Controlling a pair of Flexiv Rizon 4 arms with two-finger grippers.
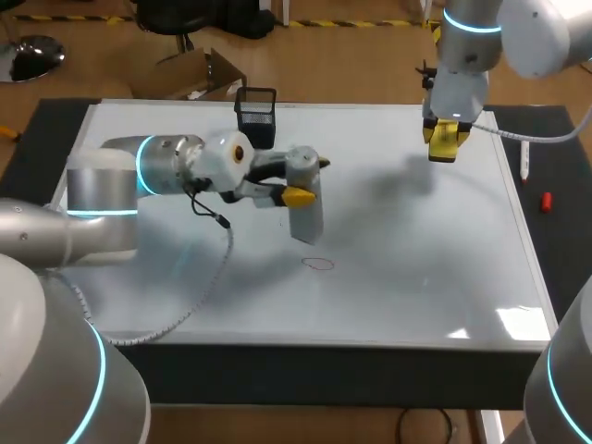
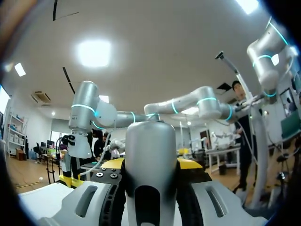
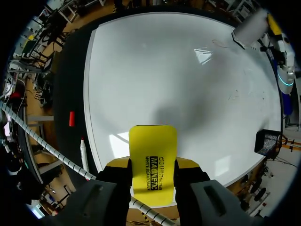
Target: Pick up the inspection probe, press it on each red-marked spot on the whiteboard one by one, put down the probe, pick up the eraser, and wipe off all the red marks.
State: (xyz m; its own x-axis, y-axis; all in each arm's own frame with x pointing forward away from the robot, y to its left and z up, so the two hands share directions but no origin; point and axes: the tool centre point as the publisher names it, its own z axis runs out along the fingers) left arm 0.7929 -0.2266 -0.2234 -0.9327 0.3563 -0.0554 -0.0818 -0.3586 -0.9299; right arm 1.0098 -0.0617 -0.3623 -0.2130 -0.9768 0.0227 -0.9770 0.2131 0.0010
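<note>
The grey cylindrical probe hangs tilted over the middle of the whiteboard, its lower end just above a thin red oval mark. My left gripper is shut on the probe's upper part. In the left wrist view the probe fills the space between the left gripper's yellow-tipped fingers. My right gripper hovers above the board's far right corner, shut on the yellow eraser. The right wrist view shows the eraser clamped in the right gripper above the whiteboard.
A black mesh basket stands at the board's far edge, close behind the left gripper. On the dark mat right of the board lie a white marker and a red cap.
</note>
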